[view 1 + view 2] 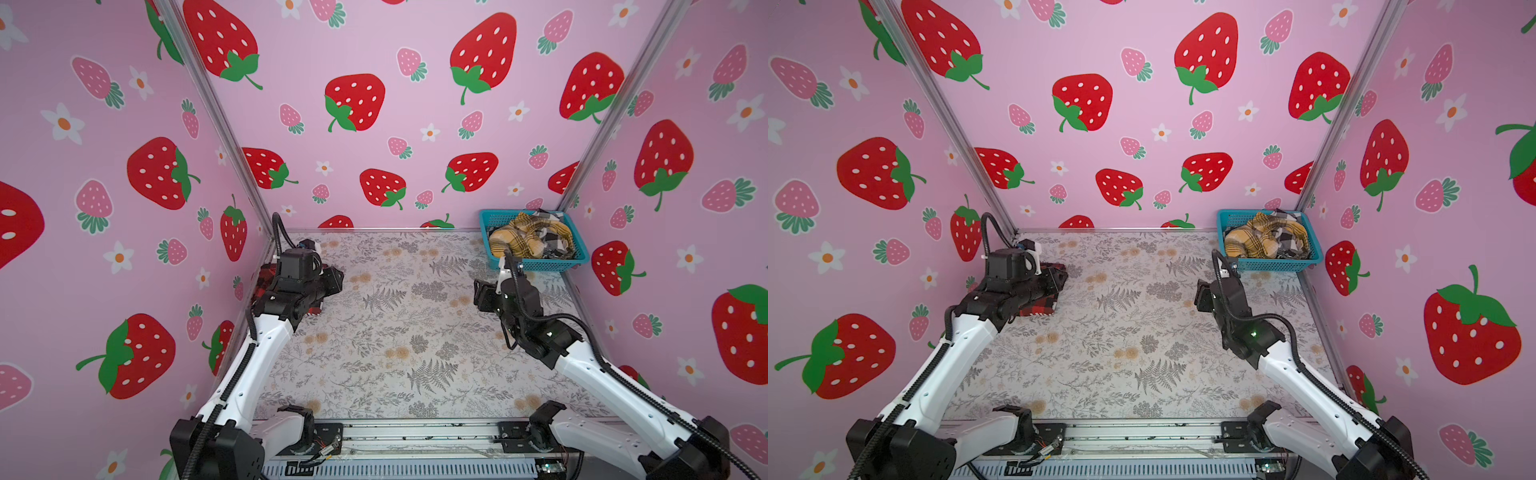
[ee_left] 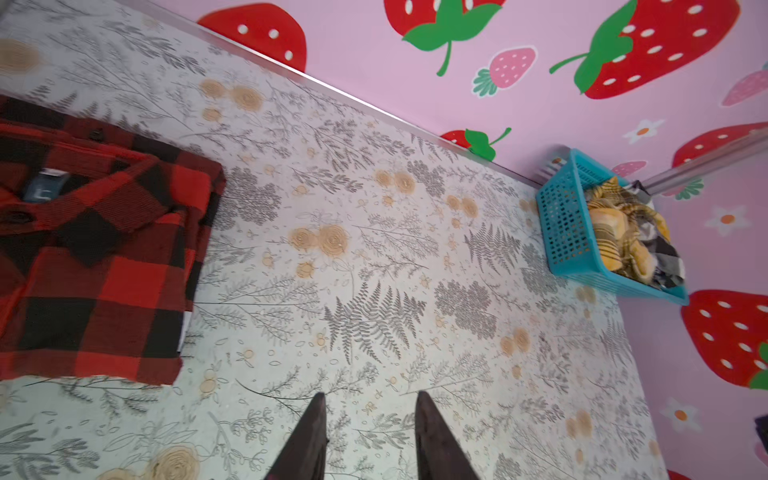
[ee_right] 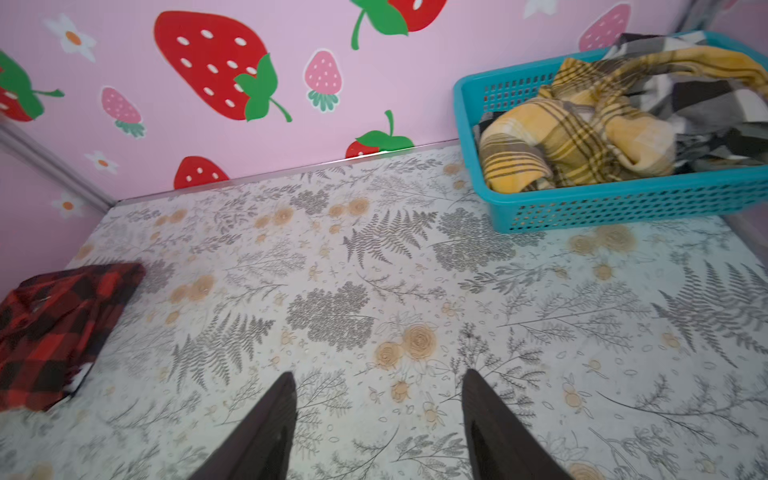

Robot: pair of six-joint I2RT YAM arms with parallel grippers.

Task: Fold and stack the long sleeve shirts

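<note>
A red-and-black check long sleeve shirt (image 2: 91, 257) lies folded flat at the far left of the table, its collar and buttons up. In both top views my left arm hides most of that shirt (image 1: 1042, 309). My left gripper (image 2: 370, 395) hangs open over bare table just beside the shirt's right edge, with nothing between its fingers. More long sleeve shirts, a yellow plaid one (image 3: 582, 137) and a grey-and-white check one (image 3: 706, 99), lie crumpled in the basket. My right gripper (image 3: 378, 372) stands wide open and holds nothing, over the table in front of the basket.
The teal basket (image 1: 540, 264) sits in the back right corner against the walls. Pink strawberry walls (image 1: 374, 124) close in the table on three sides. A metal rail (image 1: 415, 436) with the arm bases runs along the front edge.
</note>
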